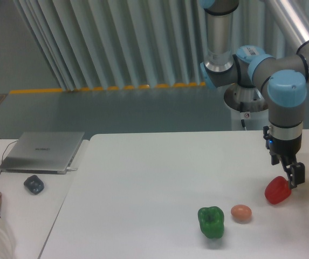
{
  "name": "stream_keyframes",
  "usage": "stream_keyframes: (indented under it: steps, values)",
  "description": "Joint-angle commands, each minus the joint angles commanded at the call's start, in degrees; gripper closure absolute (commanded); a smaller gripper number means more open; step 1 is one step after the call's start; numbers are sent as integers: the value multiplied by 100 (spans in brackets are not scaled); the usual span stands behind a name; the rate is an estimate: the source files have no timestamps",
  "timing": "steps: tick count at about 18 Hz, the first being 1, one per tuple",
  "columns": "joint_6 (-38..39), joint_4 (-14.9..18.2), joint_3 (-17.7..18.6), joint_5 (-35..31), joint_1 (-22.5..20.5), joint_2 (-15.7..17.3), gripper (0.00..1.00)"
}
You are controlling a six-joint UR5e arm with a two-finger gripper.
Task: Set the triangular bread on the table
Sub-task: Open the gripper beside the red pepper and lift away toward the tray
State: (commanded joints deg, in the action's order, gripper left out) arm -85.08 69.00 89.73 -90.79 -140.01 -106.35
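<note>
The triangular bread is nowhere we can see. Our gripper [296, 179] hangs beside the red pepper [277, 190]; its fingers are wide open, and descending could knock the pepper.

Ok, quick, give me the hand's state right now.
Hand: empty, hanging just right of the shiny red pepper on the large white table; its fingers are wide open.
</note>
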Motion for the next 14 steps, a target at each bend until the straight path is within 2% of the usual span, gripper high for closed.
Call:
stream_keyframes:
  steps: [5,10,14]
  values:
    - [-114,-89,44,-44,-158,0,0]
    - [-1062,-89,-26,-53,-395,9,0]
    - [-1072,-98,-17,-70,-624,26,0]
